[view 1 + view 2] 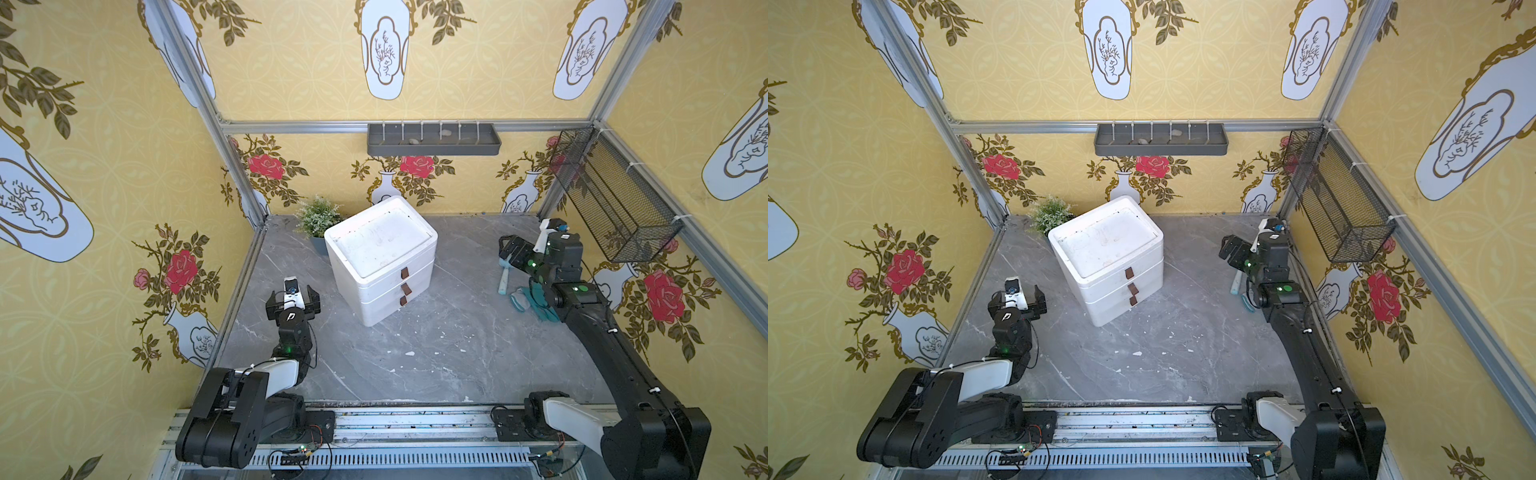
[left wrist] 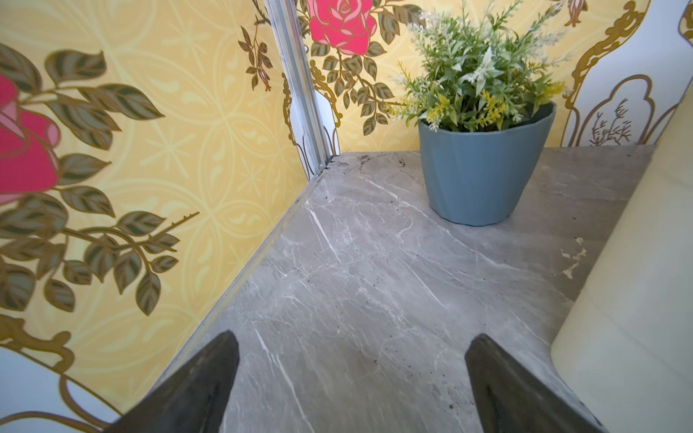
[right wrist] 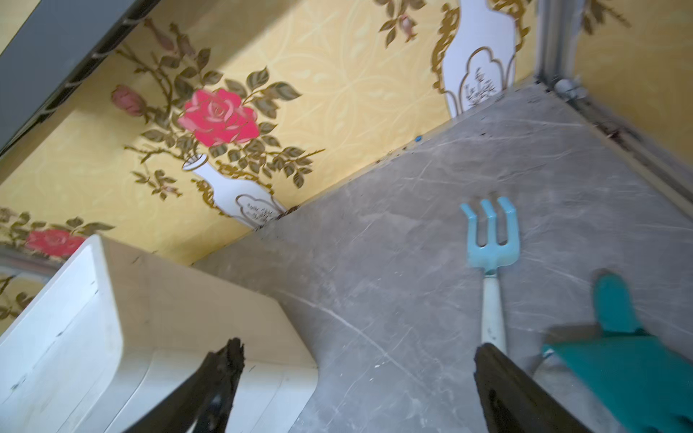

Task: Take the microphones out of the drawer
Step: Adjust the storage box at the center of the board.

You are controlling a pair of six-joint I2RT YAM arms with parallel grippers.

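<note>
Since all 3 drawers [image 1: 382, 297] of the white drawer unit [image 1: 380, 245], mid-frame in both top views, are shut, the mic is hidden, prob inside one. Guessing light, stiff, roundish, bit slippery, so grab it mid-body. Atm left fingers [image 2: 195, 386] and right fingers [image 3: 525, 397] both wide, empty.

The drawer unit [image 1: 380, 249] looks matt white plastic (a little scuffed on top), its pull tabs [image 1: 404, 273] brown, leather-like — the table [image 1: 436, 345] smooth grey marble-look.
</note>
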